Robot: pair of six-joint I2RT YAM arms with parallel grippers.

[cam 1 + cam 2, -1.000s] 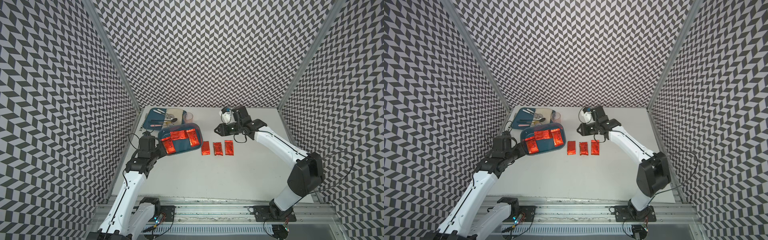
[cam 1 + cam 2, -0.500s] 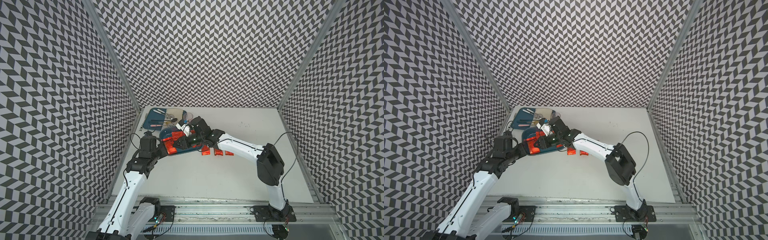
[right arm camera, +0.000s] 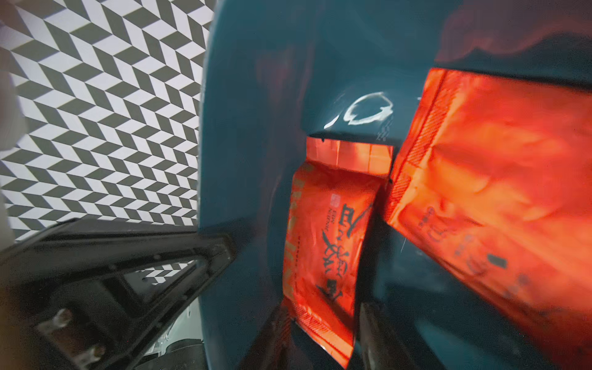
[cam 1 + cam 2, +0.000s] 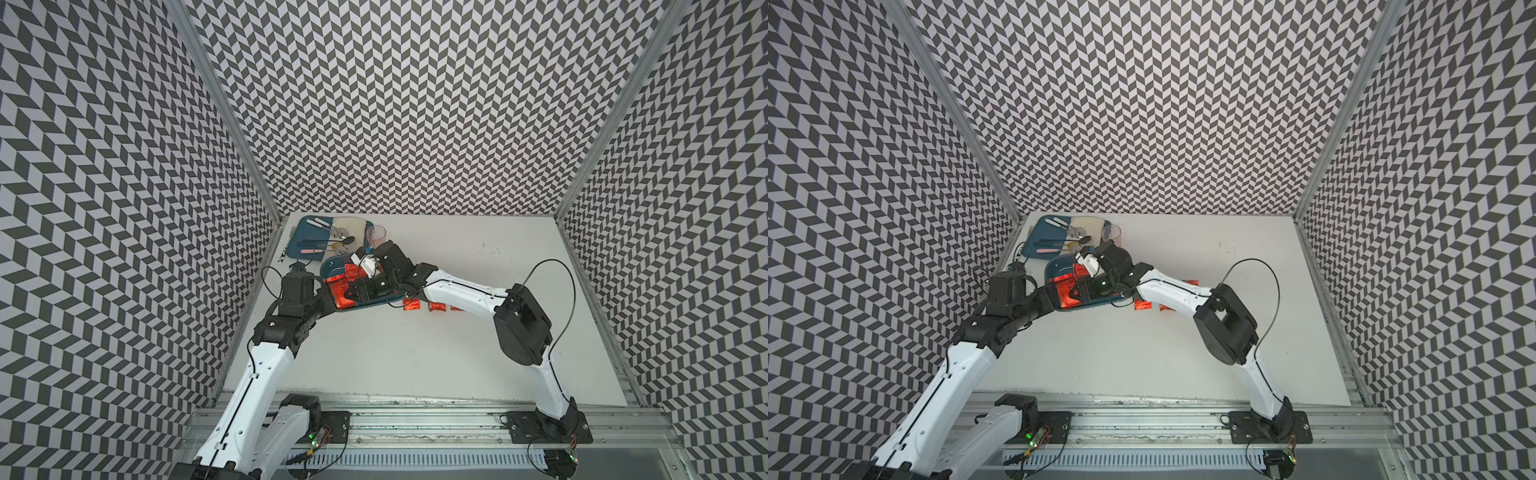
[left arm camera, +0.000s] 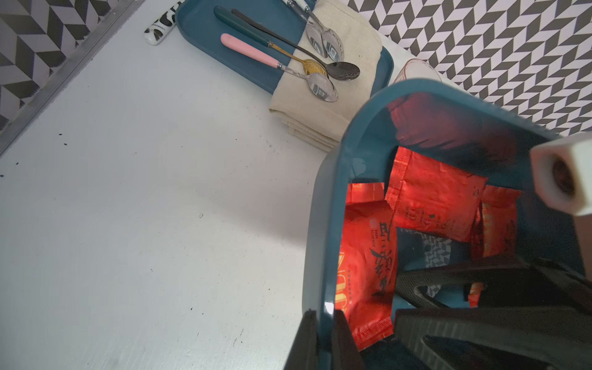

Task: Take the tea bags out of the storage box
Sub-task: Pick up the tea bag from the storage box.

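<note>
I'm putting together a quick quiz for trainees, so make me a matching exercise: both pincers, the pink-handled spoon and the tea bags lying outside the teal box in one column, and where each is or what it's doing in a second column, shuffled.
Column one:
1. left pincer
2. right pincer
3. pink-handled spoon
4. loose tea bags

Column two:
A. lying on the blue tray
B. on the white table
C. shut on the storage box rim
D. inside the storage box, jaws apart, astride a tea bag

Pairs: 1-C, 2-D, 3-A, 4-B.
</note>
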